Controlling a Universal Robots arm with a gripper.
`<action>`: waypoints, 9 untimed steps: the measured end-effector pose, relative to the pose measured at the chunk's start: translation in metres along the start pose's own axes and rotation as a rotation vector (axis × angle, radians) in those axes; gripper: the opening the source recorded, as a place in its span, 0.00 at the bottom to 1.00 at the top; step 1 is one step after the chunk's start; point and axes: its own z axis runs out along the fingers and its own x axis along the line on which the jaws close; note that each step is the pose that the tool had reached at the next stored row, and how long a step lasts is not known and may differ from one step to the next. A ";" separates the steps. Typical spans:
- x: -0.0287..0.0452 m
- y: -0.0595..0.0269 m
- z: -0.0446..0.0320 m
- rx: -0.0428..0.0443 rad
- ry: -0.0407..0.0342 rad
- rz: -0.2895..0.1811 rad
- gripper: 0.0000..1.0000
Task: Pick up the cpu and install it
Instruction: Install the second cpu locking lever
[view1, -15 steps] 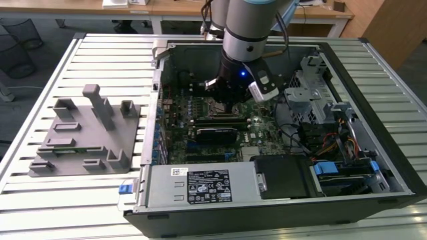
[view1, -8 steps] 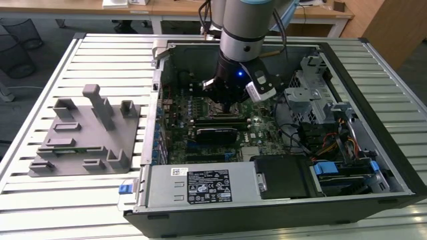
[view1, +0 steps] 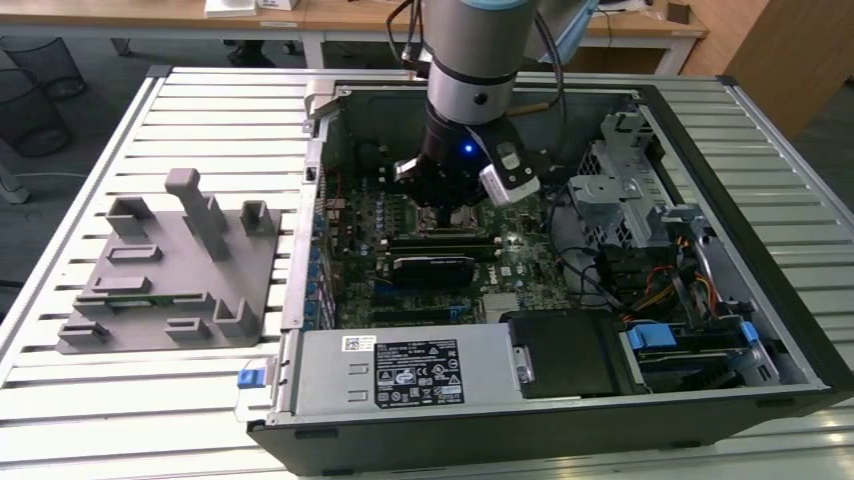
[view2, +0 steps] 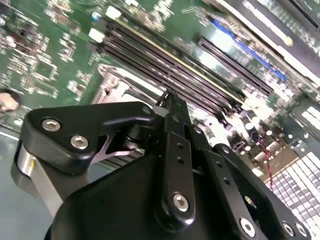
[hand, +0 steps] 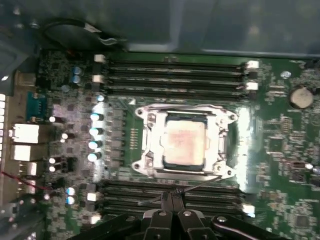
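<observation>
In the first wrist view the cpu (hand: 184, 142) lies flat in the motherboard socket, its pale silvery top showing inside the bright metal socket frame (hand: 145, 145). My gripper (hand: 172, 196) is shut, fingertips together just beside the socket, over the memory slots. Its tips sit right at a thin wire lever (hand: 205, 183) running along the socket's edge; I cannot tell whether the lever is pinched. The second wrist view shows the black fingers (view2: 172, 130) closed together above the board. In the exterior view the gripper (view1: 451, 205) reaches down into the open computer case over the motherboard's middle.
Memory slots (hand: 175, 75) run along both sides of the socket. A black card (view1: 434, 268) and a power supply (view1: 400, 370) lie nearer the case front, and a drive cage (view1: 627, 190) on the exterior view's right. A grey fixture block (view1: 174, 270) stands on the slatted table outside the case.
</observation>
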 end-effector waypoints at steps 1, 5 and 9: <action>0.0012 0.0001 0.0010 -0.0019 -0.0002 0.000 0.11; 0.0019 -0.0002 0.0066 -0.0069 -0.0003 -0.001 0.11; 0.0018 -0.0004 0.0103 -0.0116 -0.0001 -0.001 0.11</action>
